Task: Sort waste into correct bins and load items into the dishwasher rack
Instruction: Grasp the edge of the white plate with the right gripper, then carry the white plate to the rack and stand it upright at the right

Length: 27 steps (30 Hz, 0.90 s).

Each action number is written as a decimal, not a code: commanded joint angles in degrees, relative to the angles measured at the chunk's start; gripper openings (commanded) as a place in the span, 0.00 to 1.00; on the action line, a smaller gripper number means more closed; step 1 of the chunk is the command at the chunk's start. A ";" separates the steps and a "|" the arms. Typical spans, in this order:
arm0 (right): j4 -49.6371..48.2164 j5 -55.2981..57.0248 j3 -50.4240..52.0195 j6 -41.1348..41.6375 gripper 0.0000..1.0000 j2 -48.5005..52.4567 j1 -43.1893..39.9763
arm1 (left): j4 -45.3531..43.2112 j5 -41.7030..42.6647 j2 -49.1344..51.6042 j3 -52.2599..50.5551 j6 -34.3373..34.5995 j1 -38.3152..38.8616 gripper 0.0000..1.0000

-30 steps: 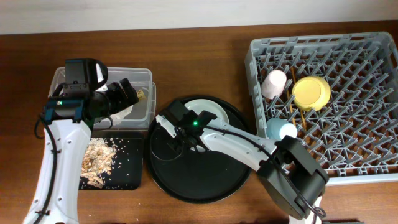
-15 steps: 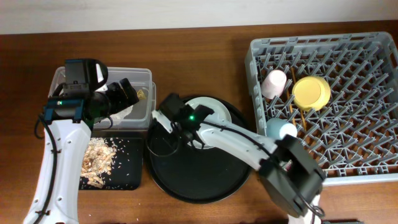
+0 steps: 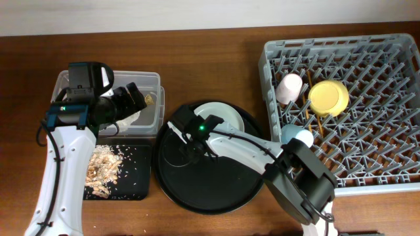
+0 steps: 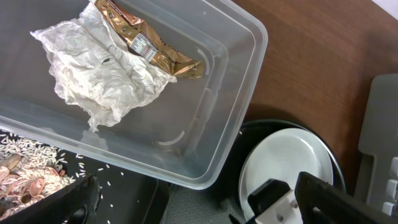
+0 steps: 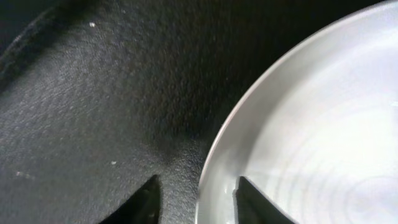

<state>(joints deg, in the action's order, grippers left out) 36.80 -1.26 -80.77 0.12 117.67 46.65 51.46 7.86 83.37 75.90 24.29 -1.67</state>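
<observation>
At the middle of the counter (image 3: 210, 65), on the round black tray (image 3: 216, 190), the right tool (image 5: 199, 196), fingers narrowly parted, straddles the rim of the white plate (image 5: 311, 124); farther back toward the left edge, the left tool (image 4: 205, 199) hangs wide open above the clear box (image 4: 236, 81), which holds the tissue (image 4: 106, 68) and the foil wrapper (image 4: 149, 43).

White plate (image 3: 226, 111) partly under right arm (image 3: 252, 149)

Glossy white plate (image 5: 311, 124) on matt, grainy black tray (image 5: 93, 93), probably plastic.
</observation>
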 commanded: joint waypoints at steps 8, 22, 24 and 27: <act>6.25 -2.38 -3.34 0.33 0.04 -4.15 0.11 | 0.07 -0.39 0.17 -0.22 0.50 0.15 0.99; 28.24 -40.57 -8.07 -11.56 0.04 -48.35 -48.61 | 0.07 -0.39 0.17 -0.22 0.50 0.17 0.99; 32.52 -50.66 -8.07 -16.46 0.04 -46.84 -61.20 | 0.09 -0.39 0.17 -0.22 0.50 0.15 0.99; 34.07 -60.15 -8.07 -21.33 0.04 -41.38 -75.12 | 0.07 -0.39 0.17 -0.22 0.50 0.15 0.99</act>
<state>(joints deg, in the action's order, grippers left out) 70.61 -46.74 -88.66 -15.05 72.25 -20.34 51.48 7.86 83.37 75.90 24.29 -1.63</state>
